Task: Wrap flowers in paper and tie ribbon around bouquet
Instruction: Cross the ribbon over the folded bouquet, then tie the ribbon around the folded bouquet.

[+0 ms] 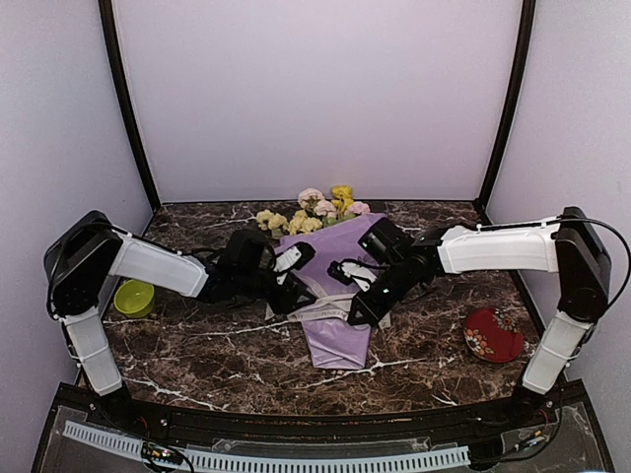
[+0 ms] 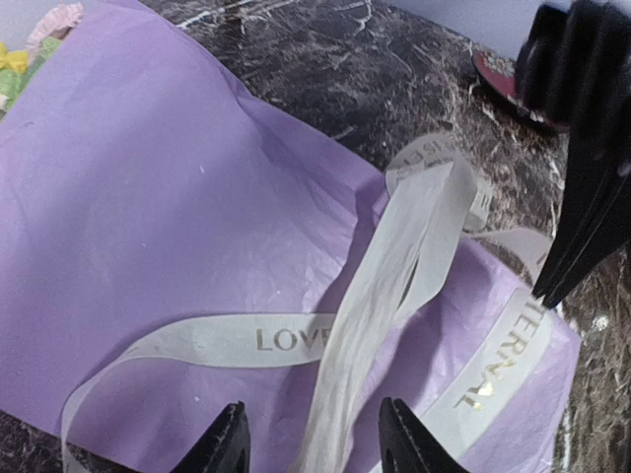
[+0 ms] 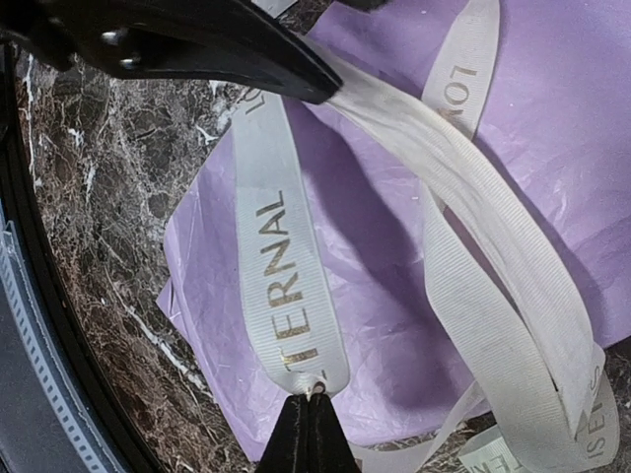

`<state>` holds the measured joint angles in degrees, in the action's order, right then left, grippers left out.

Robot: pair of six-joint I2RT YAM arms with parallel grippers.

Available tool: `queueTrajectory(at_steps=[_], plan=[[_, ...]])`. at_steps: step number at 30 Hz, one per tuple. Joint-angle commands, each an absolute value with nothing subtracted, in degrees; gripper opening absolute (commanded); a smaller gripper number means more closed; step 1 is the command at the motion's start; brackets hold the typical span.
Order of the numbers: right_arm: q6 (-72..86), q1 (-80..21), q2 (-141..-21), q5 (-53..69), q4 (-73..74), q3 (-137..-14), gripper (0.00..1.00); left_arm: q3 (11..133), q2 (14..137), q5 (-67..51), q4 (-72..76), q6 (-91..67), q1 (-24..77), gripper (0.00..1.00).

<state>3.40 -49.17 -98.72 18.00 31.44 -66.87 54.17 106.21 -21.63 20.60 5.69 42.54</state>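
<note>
The bouquet lies mid-table: yellow and pink flowers (image 1: 320, 209) stick out of the far end of a lilac paper (image 1: 340, 340) cone. The cream ribbon (image 1: 320, 311), printed with gold letters, crosses the cone's narrow part. My left gripper (image 2: 314, 443) is open, and a bunched strand of ribbon (image 2: 414, 236) runs loose between its fingers (image 2: 227, 443). My right gripper (image 3: 314, 404) is shut on the end of a flat ribbon (image 3: 286, 276) strand, just above the paper (image 3: 552, 118). Both grippers meet over the cone, the left (image 1: 296, 294) and the right (image 1: 357, 315).
A red patterned dish (image 1: 493, 335) sits on the dark marble table (image 1: 197, 355) at the right. A yellow-green bowl (image 1: 133, 298) stands at the left, beside the left arm. Pale walls close in the back and sides.
</note>
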Motion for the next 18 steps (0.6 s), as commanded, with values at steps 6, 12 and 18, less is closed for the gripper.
queueTrajectory(at_steps=[6,12,18], plan=[[5.5,-48.0,-97.6,24.1,25.4,-64.7,0.0,54.8,101.1,-8.2,12.6,-2.4,37.3,0.71],[5.9,-47.8,-97.0,24.2,25.0,-64.9,0.0,61.4,108.3,-1.1,6.1,-0.1,37.1,0.7],[7.1,-47.8,-95.9,25.3,23.4,-64.1,0.0,61.0,109.1,0.9,5.3,1.8,37.0,0.6]])
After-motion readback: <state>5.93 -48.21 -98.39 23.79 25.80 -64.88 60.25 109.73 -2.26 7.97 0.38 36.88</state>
